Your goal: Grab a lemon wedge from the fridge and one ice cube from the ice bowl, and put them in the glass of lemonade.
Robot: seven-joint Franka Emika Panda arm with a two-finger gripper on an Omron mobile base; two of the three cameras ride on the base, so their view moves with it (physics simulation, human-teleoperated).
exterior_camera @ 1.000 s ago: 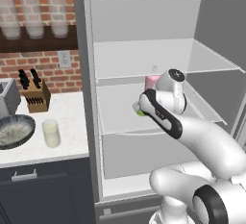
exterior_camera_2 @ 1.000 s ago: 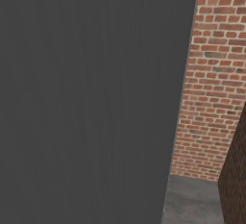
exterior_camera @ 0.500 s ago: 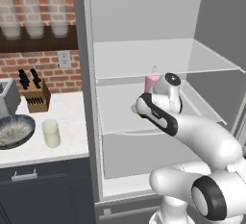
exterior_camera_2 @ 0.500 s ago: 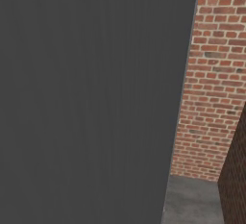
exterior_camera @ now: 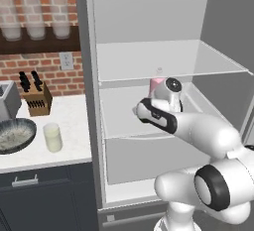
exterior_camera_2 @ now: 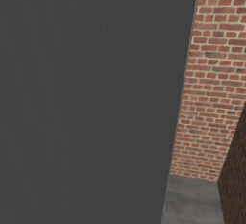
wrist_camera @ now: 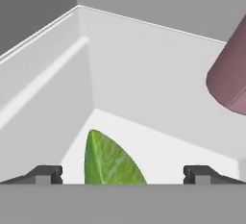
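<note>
Risk first: wedge sits off-centre between the tips, nearer one finger, so closing now likely to pinch an edge and squirt it sideways along the slick white shelf (wrist_camera: 158, 141), or toward the corner by the fridge (exterior_camera: 89, 101) wall. Pink bottle (wrist_camera: 233, 74) close on the other side; a wide sweep or a clumsy retreat liable to clip and topple it.

Claw (wrist_camera: 122, 174) spread wide, empty, jaws either side of the lemon wedge (wrist_camera: 109, 160) on the middle shelf, not yet touching.

Wedge: small, bright green, crescent-shaped with a pointed tip, faintly mottled surface, lying on the shelf near the side wall. Lower part hidden at the edge of the hand view.

On the worktop (exterior_camera: 74, 126) left of the fridge: glass of lemonade (exterior_camera: 52, 137) beside the ice bowl (exterior_camera: 15, 135), both well apart from the claw.
</note>
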